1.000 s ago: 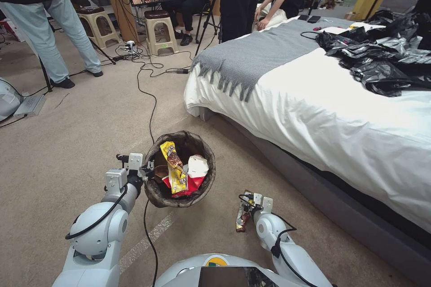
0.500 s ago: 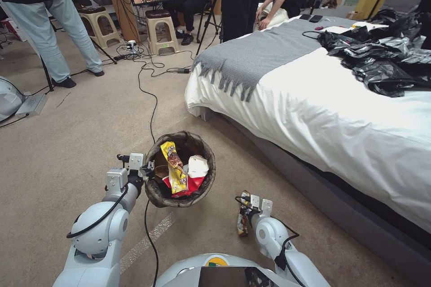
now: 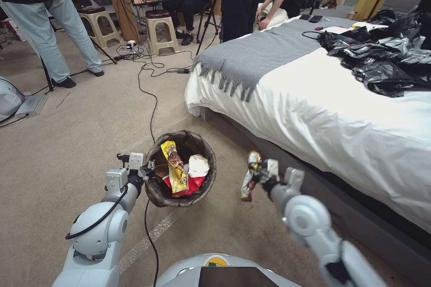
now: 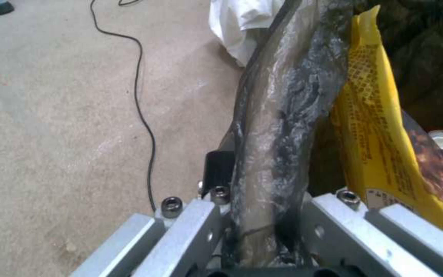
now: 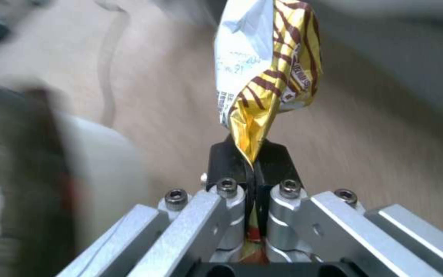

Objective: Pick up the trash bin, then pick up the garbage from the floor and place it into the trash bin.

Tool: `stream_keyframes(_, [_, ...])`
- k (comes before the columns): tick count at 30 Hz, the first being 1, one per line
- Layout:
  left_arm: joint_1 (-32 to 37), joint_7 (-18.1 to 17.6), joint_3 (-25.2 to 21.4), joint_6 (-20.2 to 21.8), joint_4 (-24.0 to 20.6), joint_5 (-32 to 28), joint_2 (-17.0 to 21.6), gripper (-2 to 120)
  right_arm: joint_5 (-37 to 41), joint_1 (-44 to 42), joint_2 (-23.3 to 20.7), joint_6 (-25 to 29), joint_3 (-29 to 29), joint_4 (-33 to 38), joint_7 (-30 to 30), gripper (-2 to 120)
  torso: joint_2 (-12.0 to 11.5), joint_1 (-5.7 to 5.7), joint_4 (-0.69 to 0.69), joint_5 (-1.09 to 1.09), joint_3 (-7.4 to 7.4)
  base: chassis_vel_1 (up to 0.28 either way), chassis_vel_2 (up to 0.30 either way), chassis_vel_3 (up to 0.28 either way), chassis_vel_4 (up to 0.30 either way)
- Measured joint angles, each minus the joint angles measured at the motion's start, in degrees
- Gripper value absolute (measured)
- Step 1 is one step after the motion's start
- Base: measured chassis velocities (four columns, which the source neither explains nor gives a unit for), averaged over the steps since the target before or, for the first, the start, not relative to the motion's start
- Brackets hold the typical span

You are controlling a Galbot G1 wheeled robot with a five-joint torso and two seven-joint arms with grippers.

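The trash bin (image 3: 158, 190), lined with a dark brown bag, hangs above the carpet in front of me. My left gripper (image 3: 148, 171) is shut on its near-left rim (image 4: 267, 154). Inside the bin lie a yellow snack wrapper (image 3: 175, 168), a white tissue wad (image 3: 197, 166) and a red-and-white cup (image 3: 192, 184). My right gripper (image 3: 257, 174) is shut on another piece of garbage, a yellow-and-brown snack wrapper (image 3: 248, 179), held in the air to the right of the bin, roughly level with its rim. That snack wrapper (image 5: 267, 77) sticks out from the closed fingers.
A bed (image 3: 323, 112) with a white sheet and grey blanket stands on the right, its dark base close to my right arm. Black plastic sheeting (image 3: 386, 58) lies on it. A black cable (image 3: 150, 112) runs across the carpet. Stools (image 3: 159, 31) and people stand farther back.
My right gripper has risen from the floor with the snack wrapper in it, ending beside the bin. The left arm and the bin have stayed in place.
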Motion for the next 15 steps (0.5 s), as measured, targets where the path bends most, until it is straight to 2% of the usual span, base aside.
stream_keyframes(1, [0.08, -0.03, 0.11, 0.0, -0.09, 0.23, -0.03, 0, 4.61, 2.29, -2.63, -0.69, 1.28, 3.04, 1.46, 0, 0.0, 0.0, -0.01, 0.01, 0.0, 0.0, 0.0, 0.0, 0.0])
stream_keyframes(2, [0.08, -0.03, 0.11, 0.0, -0.09, 0.23, -0.03, 0, 4.61, 2.29, -2.63, -0.69, 1.28, 3.04, 1.46, 0, 0.0, 0.0, -0.01, 0.01, 0.0, 0.0, 0.0, 0.0, 0.0])
stream_keyframes(4, [0.2, -0.13, 0.22, 0.0, -0.22, 0.47, -0.06, 0, 13.15, 8.37, -7.26, -1.77, 3.5, 8.11, 4.14, 0, 0.0, 0.0, 0.01, 0.01, 0.0, 0.0, 0.0, 0.0, 0.0])
stream_keyframes(6, [0.23, -0.14, 0.23, 0.0, -0.24, 0.5, -0.08, 0, 15.84, 10.31, -8.55, -1.97, 3.83, 9.22, 4.72, 0, 0.0, 0.0, 0.02, 0.0, 0.0, 0.0, 0.0, 0.0, 0.0])
stream_keyframes(7, [0.26, -0.14, 0.25, 0.0, -0.26, 0.54, -0.1, 0, 19.47, 13.22, -10.27, -2.18, 4.01, 10.45, 5.3, 0, 0.0, 0.0, 0.0, 0.01, 0.0, 0.0, 0.0, 0.0, 0.0])
stream_keyframes(8, [0.24, -0.1, 0.35, 0.0, -0.26, 0.7, -0.25, 0, 28.17, 21.79, -14.12, -1.84, 3.14, 12.13, 6.38, 0, 0.0, 0.0, 0.03, -0.01, 0.0, 0.0, 0.0, 0.0, 0.0])
stream_keyframes(9, [0.24, -0.1, 0.35, 0.0, -0.26, 0.7, -0.25, 0, 28.17, 21.79, -14.12, -1.84, 3.14, 12.13, 6.38, 0, 0.0, 0.0, 0.03, -0.01, 0.0, 0.0, 0.0, 0.0, 0.0])
stream_keyframes(11, [0.2, -0.09, 0.55, 0.0, -0.26, 0.92, -0.41, 0, 33.66, 28.42, -16.28, -1.61, 1.98, 12.34, 6.24, 0, 0.0, 0.0, 0.0, 0.02, 0.01, 0.0, 0.0, 0.0, 0.0])
stream_keyframes(13, [0.19, -0.08, 0.66, 0.0, -0.26, 1.0, -0.52, 0, 34.68, 30.66, -16.86, -1.54, 1.53, 12.35, 5.81, 0, 0.0, 0.0, 0.02, 0.01, 0.01, 0.0, 0.0, 0.0, 0.0])
stream_keyframes(15, [0.15, -0.05, 0.85, 0.0, -0.24, 1.21, -0.73, 0, 37.09, 36.88, -18.46, -1.72, -0.43, 12.18, 3.54, 0, 0.0, 0.0, 0.03, -0.04, 0.0, 0.0, 0.0, 0.0, 0.0])
